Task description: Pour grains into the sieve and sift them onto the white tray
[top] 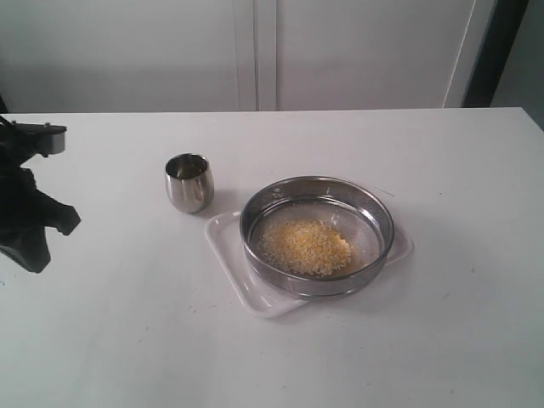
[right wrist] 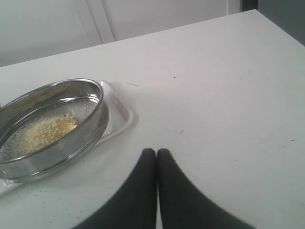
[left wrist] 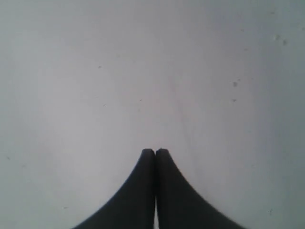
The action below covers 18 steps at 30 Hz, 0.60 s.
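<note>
White table (top: 442,340) fills the scene, matt and mostly bare, with a few tiny specks on it. Behind it stand pale wall panels (top: 340,51), with a dark strip (top: 503,51) at one end.

The sieve (top: 323,285) sits on the white tray (top: 228,248), its steel wall upright. Its rim overhangs the tray's long edges, and tray corners show on either side of it. The grains (top: 304,246) lie in a loose yellow heap on the mesh inside the sieve, roughly at its middle. A small steel cup (top: 189,182) stands upright near the sieve, on the side toward the left arm (top: 30,212), just apart from the tray's corner.

The left gripper (left wrist: 155,151) has its two black fingers pressed together on nothing, over bare table, and its arm is well apart from the sieve, beyond the cup. The right gripper (right wrist: 157,151) is likewise closed tight and empty. It is well away from the sieve, with a wide stretch of bare table between them.
</note>
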Each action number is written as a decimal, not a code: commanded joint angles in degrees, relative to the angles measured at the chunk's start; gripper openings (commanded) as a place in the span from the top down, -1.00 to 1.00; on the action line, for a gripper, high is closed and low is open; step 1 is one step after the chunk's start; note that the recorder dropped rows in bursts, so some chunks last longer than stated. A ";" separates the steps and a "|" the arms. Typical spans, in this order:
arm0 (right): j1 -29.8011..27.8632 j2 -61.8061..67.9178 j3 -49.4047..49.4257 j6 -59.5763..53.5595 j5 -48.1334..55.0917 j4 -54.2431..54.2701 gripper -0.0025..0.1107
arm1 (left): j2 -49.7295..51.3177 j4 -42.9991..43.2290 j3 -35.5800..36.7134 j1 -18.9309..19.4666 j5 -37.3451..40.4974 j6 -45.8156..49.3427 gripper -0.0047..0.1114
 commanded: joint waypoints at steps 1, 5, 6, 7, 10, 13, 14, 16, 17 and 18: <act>-0.11 -0.34 0.31 0.19 -0.80 -0.19 0.96 | -0.52 -1.32 -0.17 5.47 4.19 -2.73 0.92; -0.11 -0.34 0.31 0.19 -0.80 -0.19 0.96 | -0.52 -3.06 -0.17 9.45 5.73 -3.57 0.92; -0.11 -0.34 0.31 0.19 -0.80 -0.19 0.96 | -0.52 -3.83 -0.17 10.31 6.16 -3.57 0.92; -0.11 -0.34 0.31 0.19 -0.80 -0.19 0.96 | -0.52 -4.46 -0.17 10.87 6.56 -3.57 0.92; -0.11 -0.34 0.31 0.19 -0.80 -0.19 0.96 | -1.05 -4.47 0.79 11.42 6.81 -3.57 0.92; -0.11 -0.34 0.31 0.19 -0.80 -0.19 0.96 | -2.60 -4.63 3.28 11.42 5.74 -3.57 0.92; -0.11 -0.34 0.31 0.19 -0.80 -0.19 0.96 | -3.15 -4.63 4.09 11.42 5.31 -3.57 0.92; -0.11 -0.34 0.31 0.19 -0.80 -0.19 0.96 | -4.65 -4.63 6.16 11.42 4.20 -3.57 0.92; -0.11 -0.34 0.31 0.19 -0.80 -0.19 0.96 | -5.47 -4.63 7.18 11.42 3.43 -3.57 0.92; -0.11 -0.34 0.31 0.19 -0.80 -0.19 0.96 | -6.35 -4.63 8.02 11.42 2.87 -3.20 0.92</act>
